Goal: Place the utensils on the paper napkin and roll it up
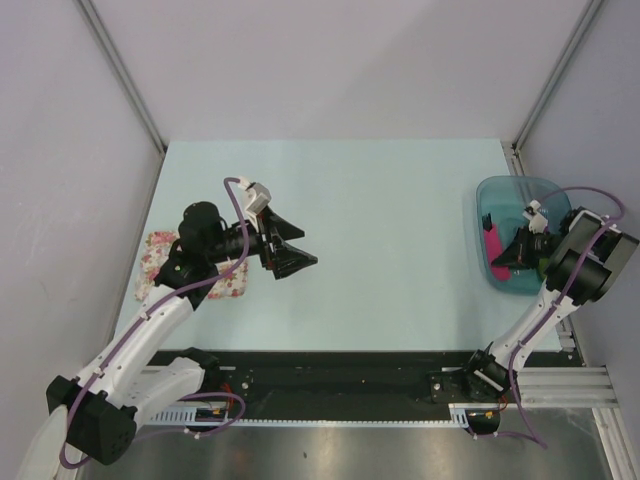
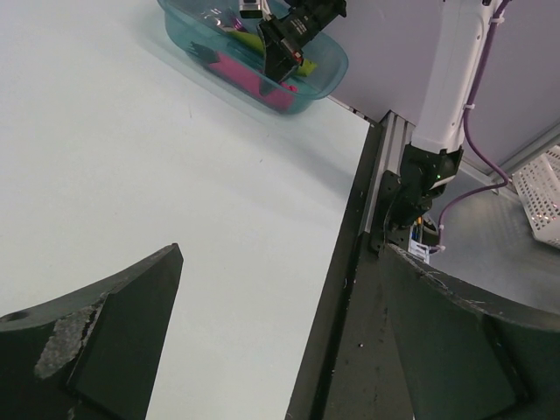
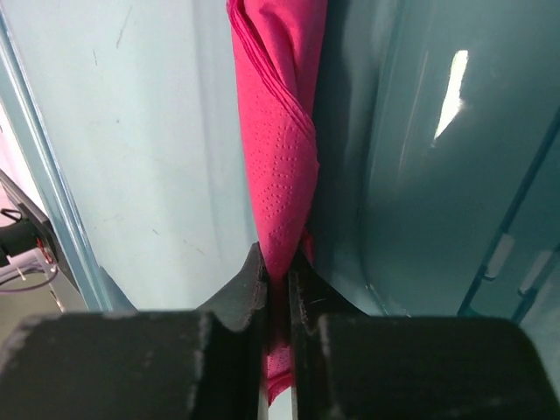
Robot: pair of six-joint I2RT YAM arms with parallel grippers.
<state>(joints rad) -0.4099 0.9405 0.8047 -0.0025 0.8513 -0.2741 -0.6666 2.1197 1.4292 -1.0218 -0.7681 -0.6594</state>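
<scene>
The magenta paper napkin (image 3: 278, 131) hangs folded inside the teal tub (image 1: 498, 195) at the right edge of the table. My right gripper (image 3: 278, 273) is shut on the napkin's lower edge, which is pinched between the fingers; it shows from above in the top view (image 1: 512, 255). The napkin also shows in the top view (image 1: 494, 240) and in the left wrist view (image 2: 254, 77). My left gripper (image 1: 300, 247) is open and empty over the table's left middle. The utensils are hard to make out; dark pieces lie in the tub (image 2: 206, 54).
A white cloth with pink floral print (image 1: 160, 250) lies at the table's left edge under the left arm. A yellow-green strip (image 2: 249, 39) lies in the tub. The black rail (image 1: 340, 380) runs along the near edge.
</scene>
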